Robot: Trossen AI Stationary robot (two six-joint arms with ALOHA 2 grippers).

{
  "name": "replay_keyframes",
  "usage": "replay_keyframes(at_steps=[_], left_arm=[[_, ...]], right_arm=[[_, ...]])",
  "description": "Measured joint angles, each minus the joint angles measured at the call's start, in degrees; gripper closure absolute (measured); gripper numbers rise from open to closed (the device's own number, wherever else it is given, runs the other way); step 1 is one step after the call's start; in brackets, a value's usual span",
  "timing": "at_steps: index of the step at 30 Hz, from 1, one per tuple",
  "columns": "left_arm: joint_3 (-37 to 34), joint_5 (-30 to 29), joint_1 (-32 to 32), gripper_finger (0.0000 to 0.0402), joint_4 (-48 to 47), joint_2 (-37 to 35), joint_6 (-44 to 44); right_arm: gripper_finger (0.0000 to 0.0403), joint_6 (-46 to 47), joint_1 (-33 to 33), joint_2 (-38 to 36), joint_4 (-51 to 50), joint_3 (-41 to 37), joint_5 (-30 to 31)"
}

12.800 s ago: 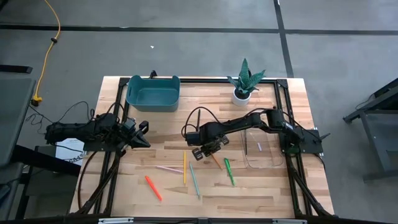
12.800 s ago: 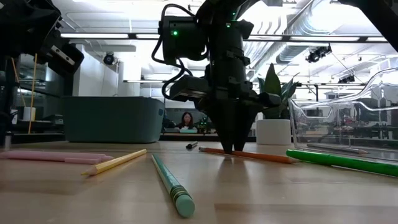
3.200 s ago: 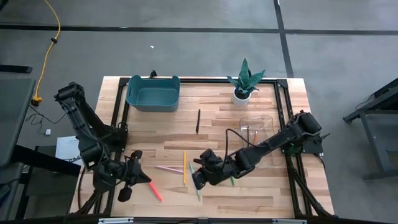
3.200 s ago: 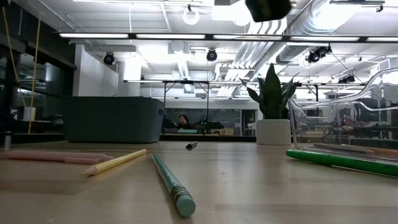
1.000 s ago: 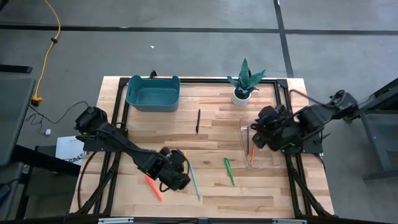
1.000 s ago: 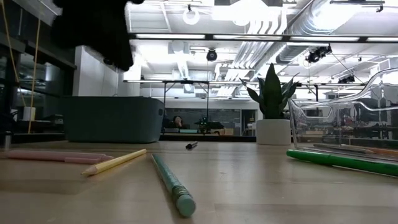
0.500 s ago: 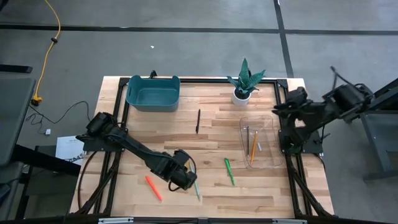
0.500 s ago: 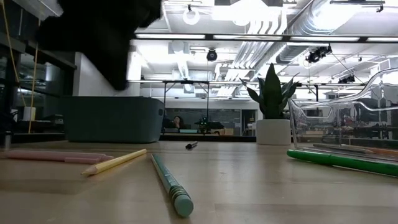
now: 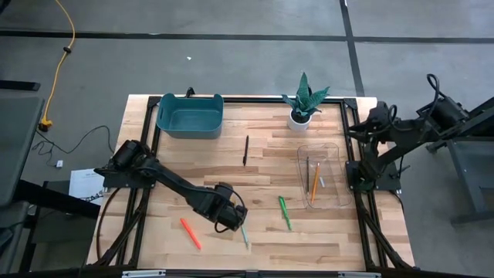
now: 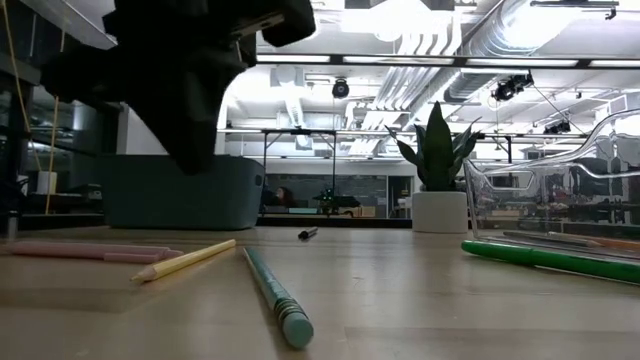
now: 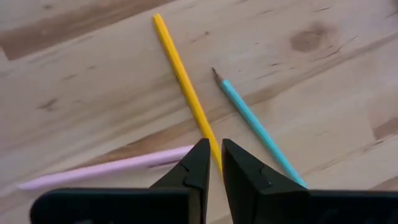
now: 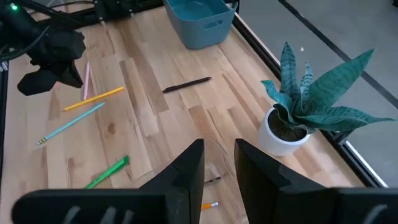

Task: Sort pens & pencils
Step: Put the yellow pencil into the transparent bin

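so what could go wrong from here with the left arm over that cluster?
1. The left gripper is nearly closed above the yellow pencil, with the pink pen close beside it; it may nudge or catch the pen.
2. The teal pencil lies near and could get knocked.

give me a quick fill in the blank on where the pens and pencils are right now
1. The orange pencil lies inside the ____ tray.
2. The left gripper hangs over the ____ pencil.
3. The black pen lies nearest the ____ bin.
4. The right gripper holds ____.

Missing words: clear; yellow; teal; nothing
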Motion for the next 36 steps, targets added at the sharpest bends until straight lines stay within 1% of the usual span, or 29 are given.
replay_keyframes(at_steps=[6, 12, 18, 36], left_arm=[[-0.04, 0.15, 1.35, 0.0371, 1.24, 1.43, -1.71], [0.07, 1.75, 2.99, 0.0371, 5.26, 3.72, -1.54], [0.02, 3.32, 3.69, 0.0371, 3.98, 4.19, -1.34], [0.00, 3.81, 3.64, 0.0371, 1.77, 4.20, -2.67]], right_arm=[[0.0324, -1.56, 0.00, 0.05, -0.02, 0.00, -1.36], [0.0324, -2.53, 0.00, 0.01, -0.13, 0.00, -2.02], [0.0324, -2.62, 0.00, -0.01, -0.43, 0.00, -2.93], [0.0324, -3.06, 0.00, -0.36, -1.43, 0.00, -2.97]])
